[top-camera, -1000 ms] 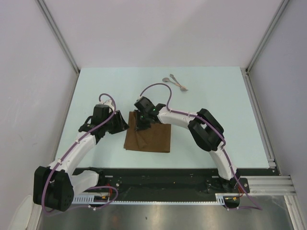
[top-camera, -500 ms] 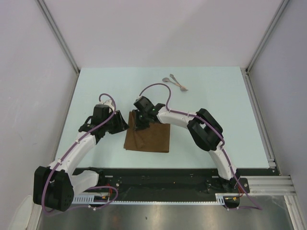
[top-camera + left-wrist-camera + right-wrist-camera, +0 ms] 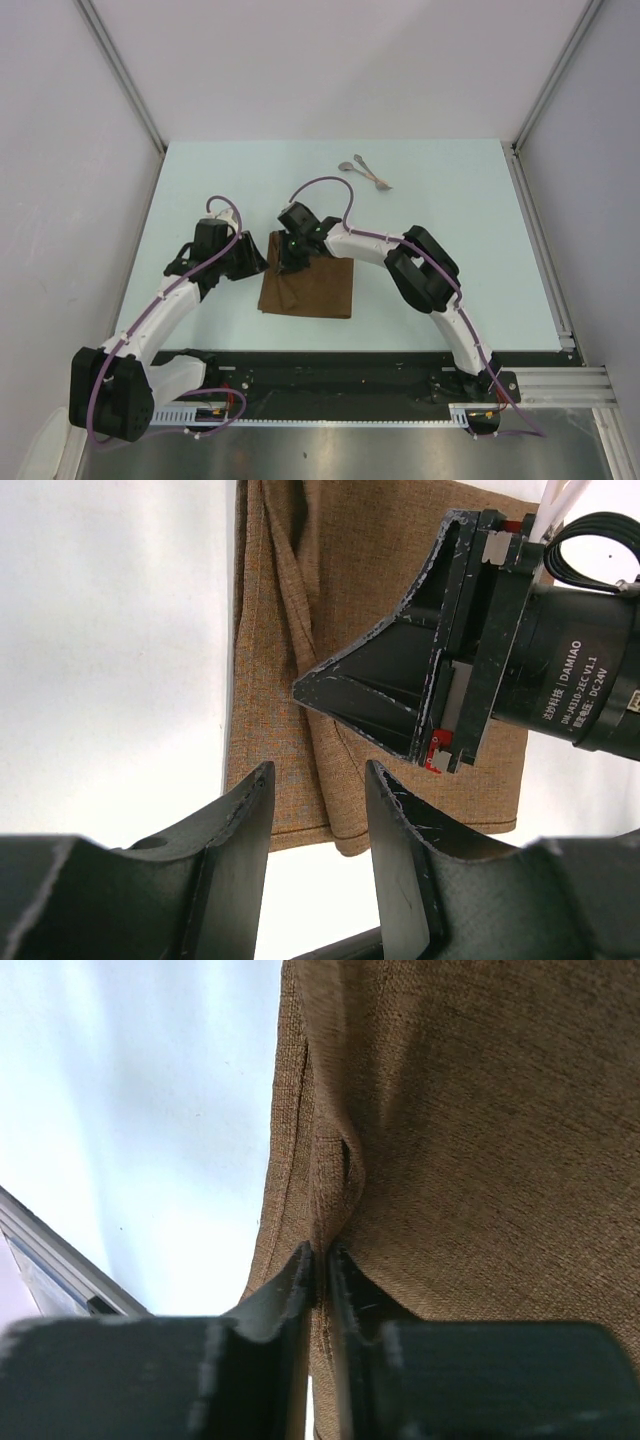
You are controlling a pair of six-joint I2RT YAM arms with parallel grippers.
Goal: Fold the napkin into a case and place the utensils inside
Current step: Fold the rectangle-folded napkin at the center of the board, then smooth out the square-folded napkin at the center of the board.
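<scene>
Brown napkin (image 3: 470, 1110) bunches into a ridge pinched within right pincer (image 3: 322, 1260).

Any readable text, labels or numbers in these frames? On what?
"DAMIAO": right wrist motor, seen in the left wrist view.
"DM-J4310-2EC V1.1": same motor.
"DC 24V": same motor; the small characters before it are unreadable.
No other text in any view.
</scene>
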